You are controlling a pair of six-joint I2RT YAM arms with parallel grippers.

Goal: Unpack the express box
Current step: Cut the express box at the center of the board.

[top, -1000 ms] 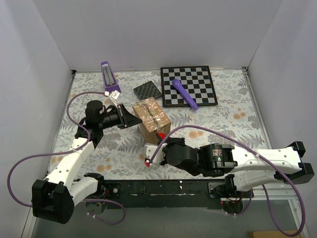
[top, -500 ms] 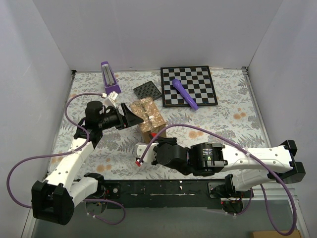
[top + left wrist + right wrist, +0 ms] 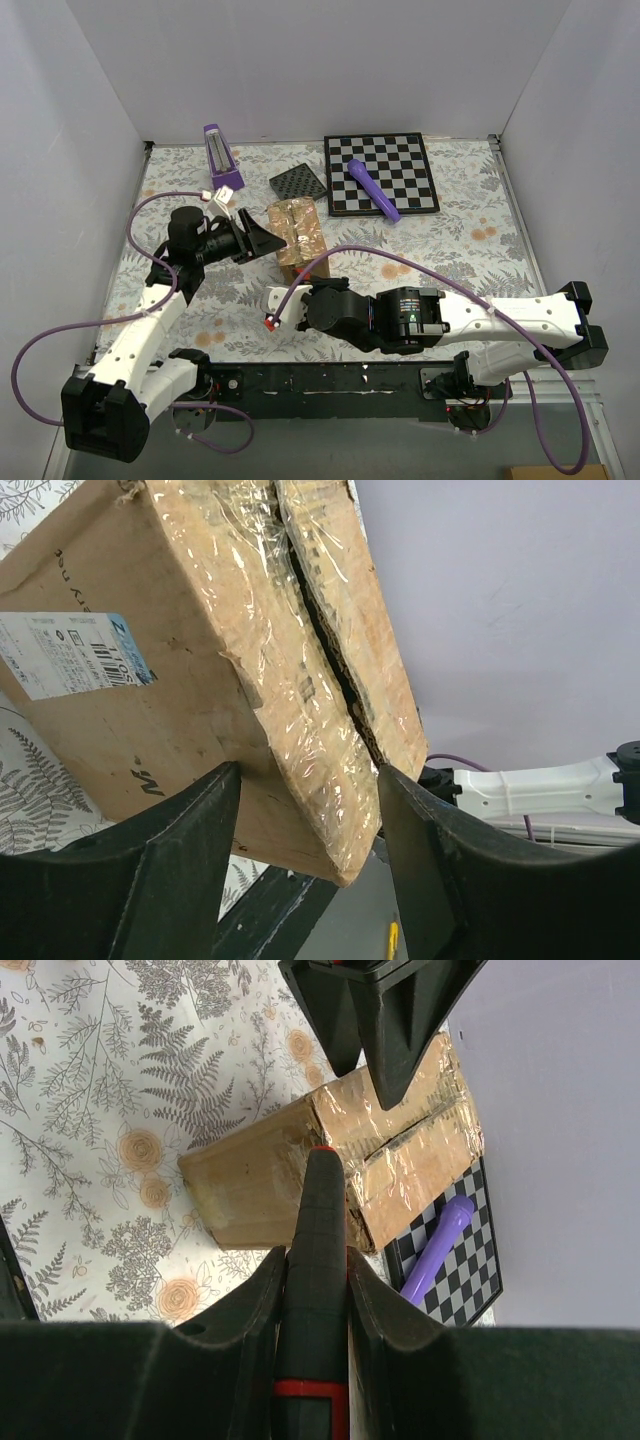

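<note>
A: On the table (image 3: pixel 470 260), box (image 3: pixel 295 232) sits tilted, flaps shut, tape on. Nothing unpacked yet.
B: Grippers?
A: Left gripper (image 3: pixel 310 772): jaws part open astride box's edge; clamped or not, can't tell. Right gripper (image 3: pixel 315 1260) pinches a red-tipped tool (image 3: pixel 322 1190), aimed at box. To do: slit tape, open 2 flaps, empty.

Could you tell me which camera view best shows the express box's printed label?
The left wrist view: the label lies close-up on the express box. Top external and right wrist show the box, no label.
</note>
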